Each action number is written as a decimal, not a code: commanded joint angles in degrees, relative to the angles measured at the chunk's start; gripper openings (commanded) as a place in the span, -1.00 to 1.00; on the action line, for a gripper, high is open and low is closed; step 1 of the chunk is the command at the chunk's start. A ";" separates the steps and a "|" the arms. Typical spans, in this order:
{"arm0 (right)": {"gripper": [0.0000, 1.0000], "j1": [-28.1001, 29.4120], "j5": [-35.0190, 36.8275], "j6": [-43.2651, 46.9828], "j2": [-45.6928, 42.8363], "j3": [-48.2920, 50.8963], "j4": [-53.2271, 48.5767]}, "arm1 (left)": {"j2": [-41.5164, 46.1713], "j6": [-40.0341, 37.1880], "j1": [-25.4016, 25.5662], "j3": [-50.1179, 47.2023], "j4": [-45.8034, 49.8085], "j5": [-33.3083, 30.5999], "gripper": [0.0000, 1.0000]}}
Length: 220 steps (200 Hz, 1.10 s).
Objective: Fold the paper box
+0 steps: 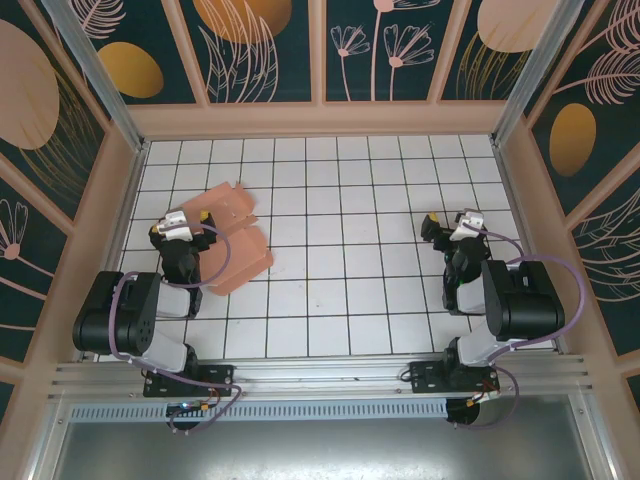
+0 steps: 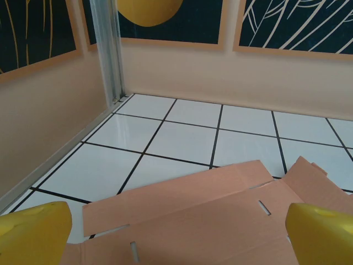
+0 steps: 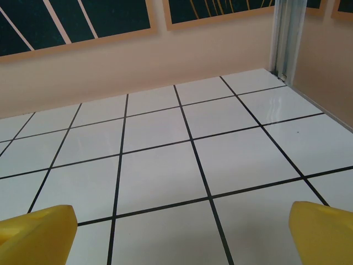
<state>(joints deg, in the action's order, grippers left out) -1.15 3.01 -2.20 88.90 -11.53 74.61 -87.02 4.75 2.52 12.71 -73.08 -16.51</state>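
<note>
Top camera looks steeply down from the near edge; wrist cameras skim low over that same tiled floor (image 1: 330, 300).

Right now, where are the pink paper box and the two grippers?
paper box (image 1: 245, 255), top view, flat sheet's lower panel.
left gripper (image 1: 182, 222), top view, midway between its fingertips.
right gripper (image 1: 452, 222), top view, midway between its fingertips.

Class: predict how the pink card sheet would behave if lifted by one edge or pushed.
The paper box looks thin and creased, so it would probably sag along its folds. Lying mostly flat on glossy tiles, it would likely slide when pushed.
</note>
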 commanded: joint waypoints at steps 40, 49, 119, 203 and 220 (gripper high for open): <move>0.98 0.09 0.69 0.66 0.26 -0.62 1.25 | 0.01 0.70 -0.41 0.12 -1.28 0.69 0.98; 0.98 0.09 0.68 0.71 0.28 -0.64 1.33 | -0.06 0.70 -0.42 0.12 -1.28 0.70 0.97; 0.98 0.11 0.69 0.70 0.27 -0.62 1.32 | -0.03 0.71 -0.42 0.10 -1.26 0.69 0.98; 0.98 3.87 2.62 4.85 -13.37 -1.12 -10.01 | 18.64 2.66 0.80 4.40 20.23 -1.35 0.97; 0.98 7.35 4.41 6.49 -17.94 -4.52 -17.86 | 22.09 6.09 2.54 7.27 27.49 -1.47 0.98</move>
<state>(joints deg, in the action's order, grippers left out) 2.46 4.34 0.60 76.82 -11.55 66.83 -69.25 6.26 3.18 15.84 -57.58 -17.43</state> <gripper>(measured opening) 0.990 0.988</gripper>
